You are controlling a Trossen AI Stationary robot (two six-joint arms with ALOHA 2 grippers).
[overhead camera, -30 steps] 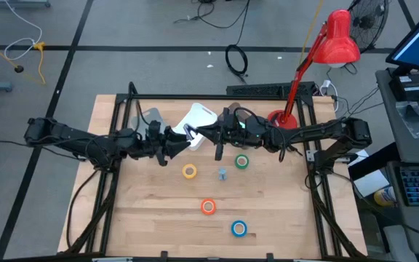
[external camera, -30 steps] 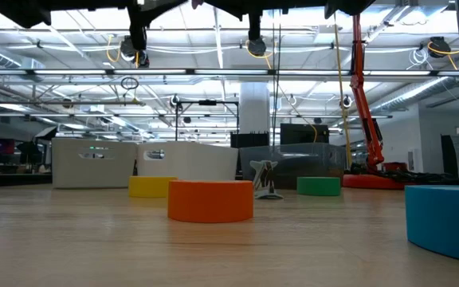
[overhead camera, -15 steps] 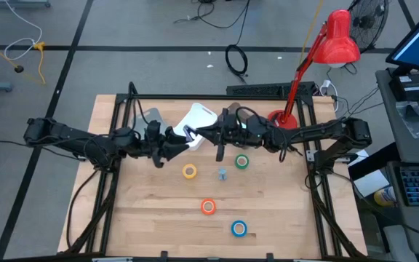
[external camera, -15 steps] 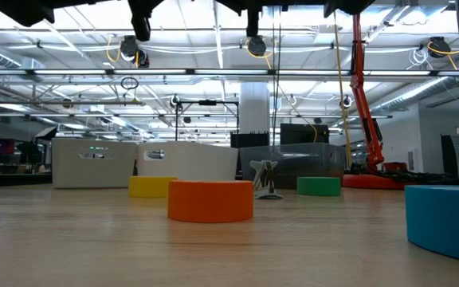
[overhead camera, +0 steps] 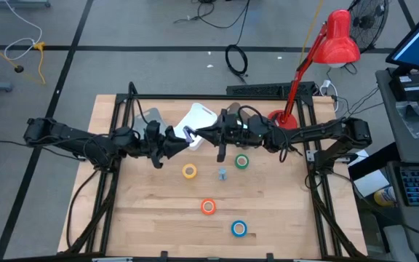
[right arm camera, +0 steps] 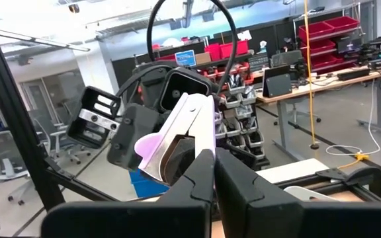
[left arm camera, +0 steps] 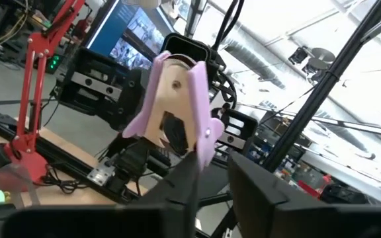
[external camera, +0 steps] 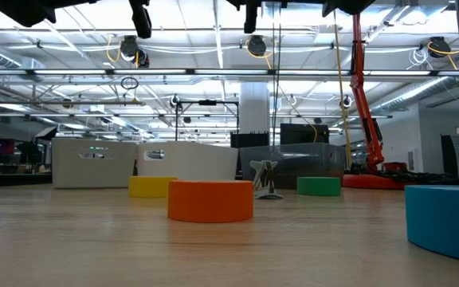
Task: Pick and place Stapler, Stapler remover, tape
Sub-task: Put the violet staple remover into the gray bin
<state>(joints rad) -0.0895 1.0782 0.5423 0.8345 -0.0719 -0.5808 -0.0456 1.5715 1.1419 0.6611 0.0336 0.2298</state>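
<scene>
1. Two dark arms meet tip to tip above the far middle of the bench (overhead camera: pixel 144 211), with a lavender stapler remover (overhead camera: pixel 188 134) between them in mid-air, clear of the wood.
2. The right gripper (right arm camera: pixel 211 158), reaching in from the right, is pinched tight on one end of the stapler remover — its own wrist view shows the pale handles rising straight out of the closed fingertips.
3. The left gripper (left arm camera: pixel 213 162), reaching in from the left, has the remover's other tip at its fingertips; whether it has clamped on that tip cannot be told.
4. Just beyond the meeting point lies a white tray (overhead camera: pixel 201 116), at the bench's far edge.
5. The tape sits on the bench nearer than the arms, all four rolls lying flat and apart — the yellow roll (overhead camera: pixel 189 172) and the green roll (overhead camera: pixel 241 161) farthest, a small grey-blue clip (overhead camera: pixel 222 173) between them.
6. The orange roll (overhead camera: pixel 208 207) lies nearer, and the blue roll (overhead camera: pixel 238 228) nearest and slightly to the right.
7. A red desk lamp (overhead camera: pixel 337 40) stands at the far right corner.
</scene>
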